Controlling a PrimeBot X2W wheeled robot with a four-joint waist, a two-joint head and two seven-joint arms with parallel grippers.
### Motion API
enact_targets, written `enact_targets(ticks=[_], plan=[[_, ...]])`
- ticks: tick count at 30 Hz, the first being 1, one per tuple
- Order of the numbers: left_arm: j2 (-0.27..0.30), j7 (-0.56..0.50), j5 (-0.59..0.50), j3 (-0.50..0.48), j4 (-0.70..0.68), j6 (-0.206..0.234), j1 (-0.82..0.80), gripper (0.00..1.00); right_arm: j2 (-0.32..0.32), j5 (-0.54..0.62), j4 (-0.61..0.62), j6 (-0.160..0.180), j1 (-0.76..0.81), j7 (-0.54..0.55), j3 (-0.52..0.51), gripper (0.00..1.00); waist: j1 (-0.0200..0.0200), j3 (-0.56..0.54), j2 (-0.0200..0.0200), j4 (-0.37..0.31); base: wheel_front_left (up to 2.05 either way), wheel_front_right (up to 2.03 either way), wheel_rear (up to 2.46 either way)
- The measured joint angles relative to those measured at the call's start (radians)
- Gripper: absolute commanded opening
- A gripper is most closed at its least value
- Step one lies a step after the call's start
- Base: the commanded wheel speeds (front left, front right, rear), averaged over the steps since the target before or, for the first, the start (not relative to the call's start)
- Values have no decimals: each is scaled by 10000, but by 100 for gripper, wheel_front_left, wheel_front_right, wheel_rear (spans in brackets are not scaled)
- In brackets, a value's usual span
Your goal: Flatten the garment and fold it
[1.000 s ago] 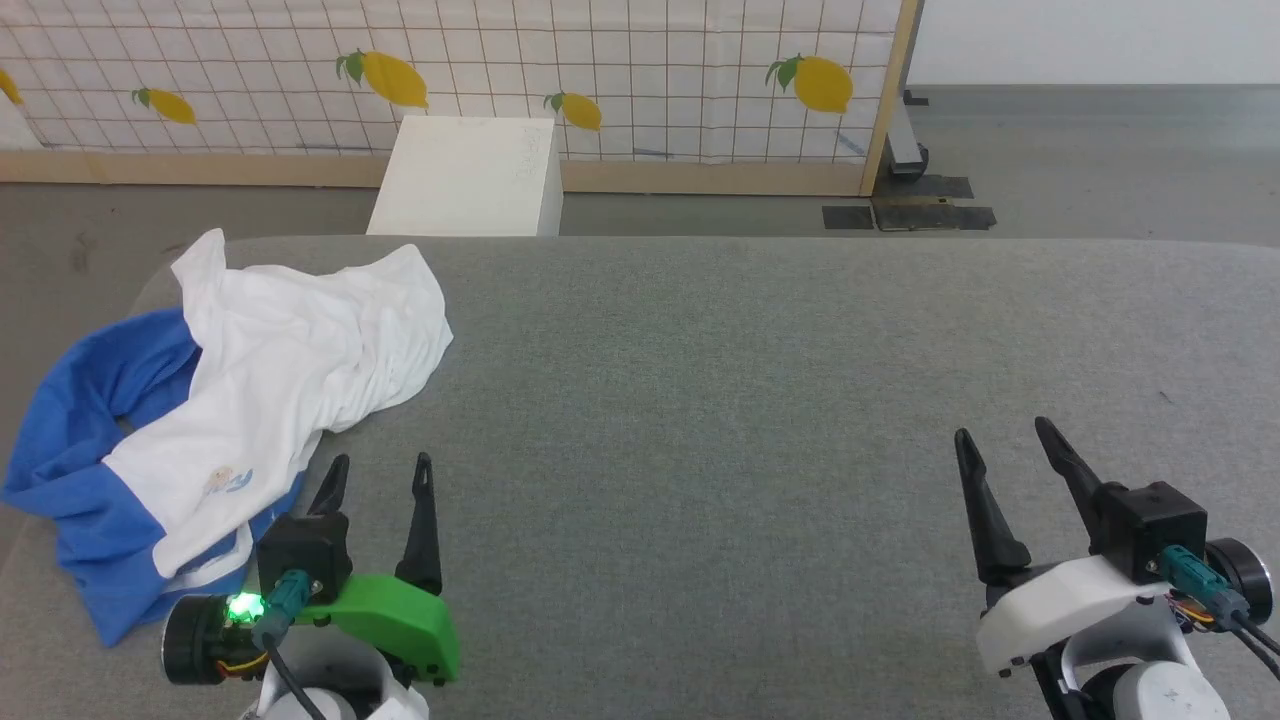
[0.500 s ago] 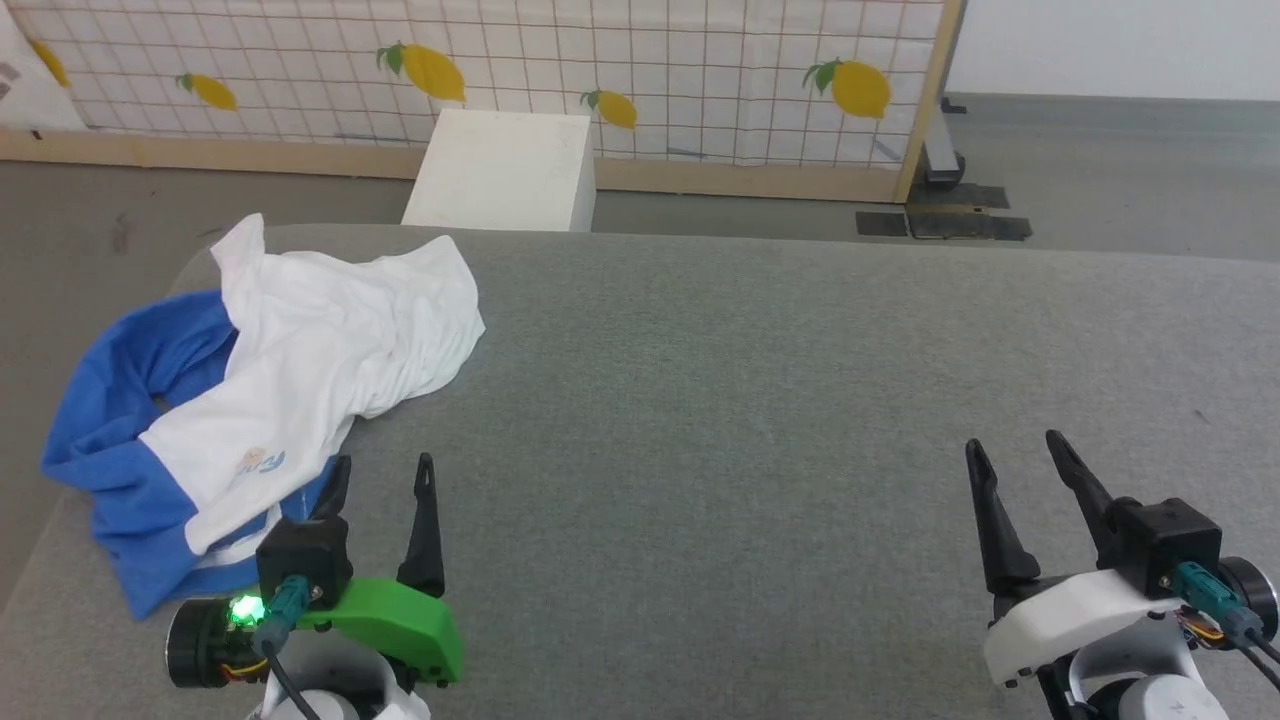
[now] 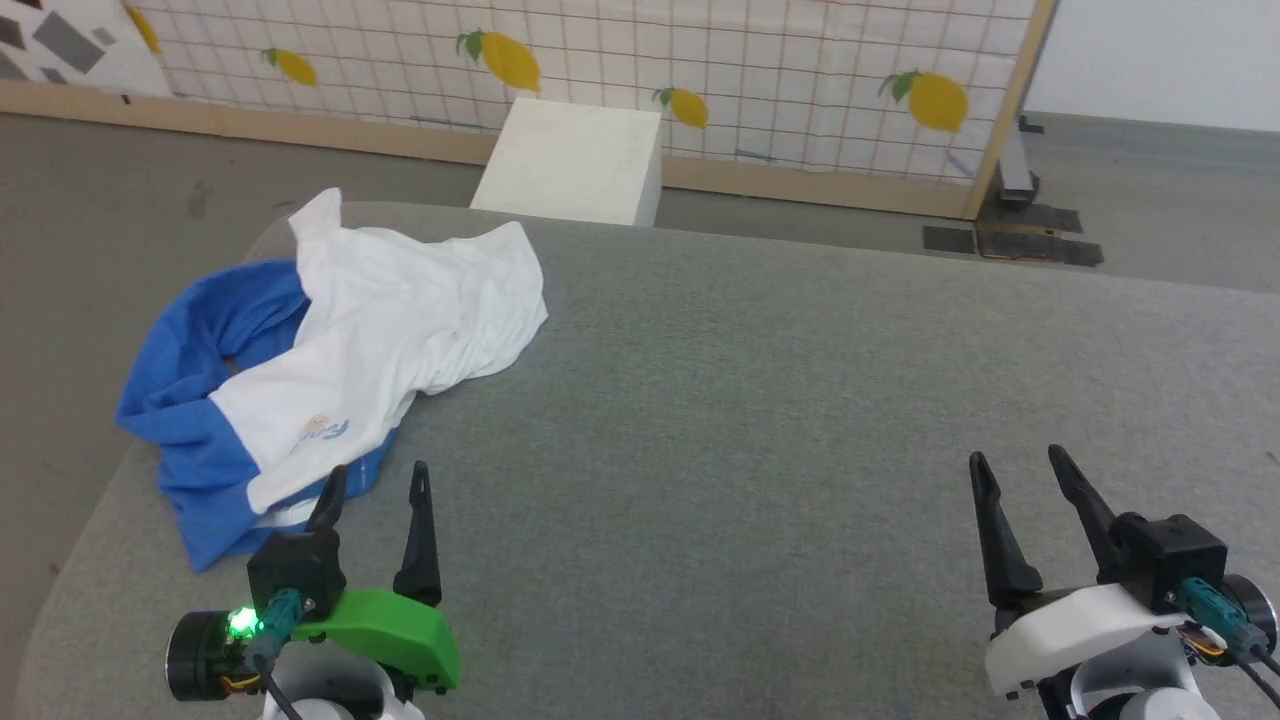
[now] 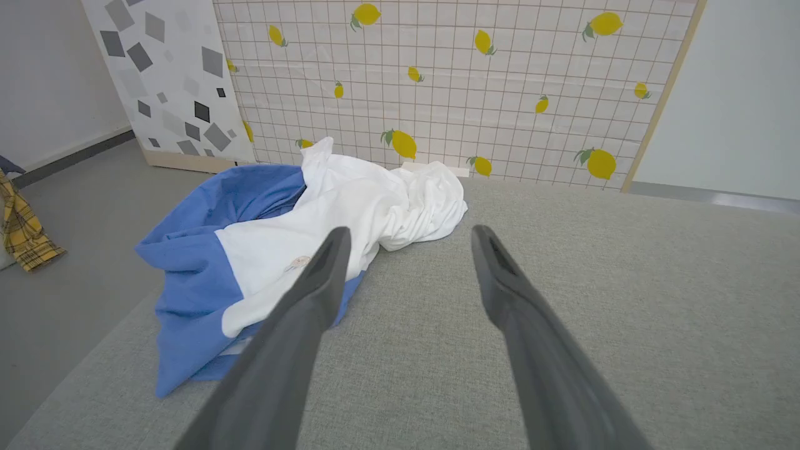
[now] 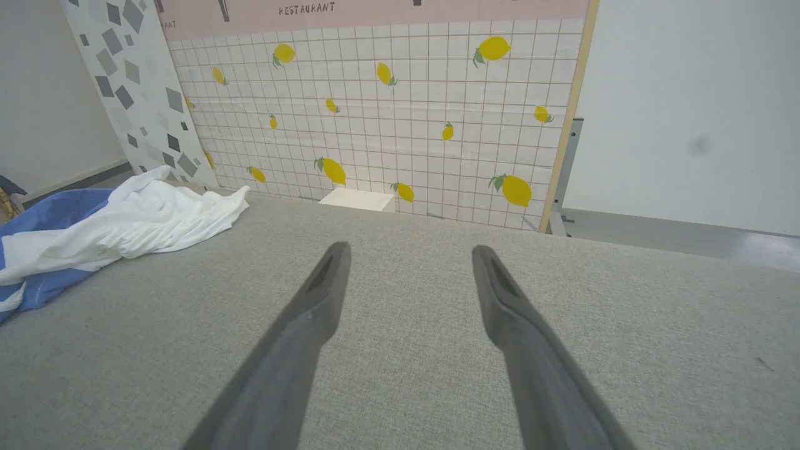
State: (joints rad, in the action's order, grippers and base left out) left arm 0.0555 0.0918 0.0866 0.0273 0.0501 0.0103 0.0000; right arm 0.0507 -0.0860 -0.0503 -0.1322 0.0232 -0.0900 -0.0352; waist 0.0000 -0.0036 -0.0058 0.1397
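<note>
The garment (image 3: 380,330) lies crumpled at the left end of the grey padded table (image 3: 760,400), white body uppermost with blue sleeves bunched along its left side and small blue lettering near the front. My left gripper (image 3: 375,482) hovers open just in front of its near edge, nothing between the fingers. In the left wrist view the garment (image 4: 350,206) sits ahead and left of the spread fingers. Far to the right, my right gripper (image 3: 1015,468) stands open over bare table. The right wrist view shows the garment (image 5: 131,219) at its left edge.
A white box (image 3: 575,160) stands on the floor behind the table, before a lemon-patterned partition (image 3: 700,70). The table's left edge curves down beside the garment. A yellow checked cloth (image 4: 22,231) lies on the floor at the left.
The head camera has turned left, so the whole scene slides right in view. Both grippers stay open but have shifted a little over the table, and the garment lies unchanged.
</note>
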Motion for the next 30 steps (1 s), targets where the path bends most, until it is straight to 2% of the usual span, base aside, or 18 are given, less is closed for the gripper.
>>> enact_targets(ticks=[30], plan=[[2,642,313,-73,203,100,278,100,0,-483,-456,0,322,-619,-27,100,0,-59,0,2036,0,0,0]])
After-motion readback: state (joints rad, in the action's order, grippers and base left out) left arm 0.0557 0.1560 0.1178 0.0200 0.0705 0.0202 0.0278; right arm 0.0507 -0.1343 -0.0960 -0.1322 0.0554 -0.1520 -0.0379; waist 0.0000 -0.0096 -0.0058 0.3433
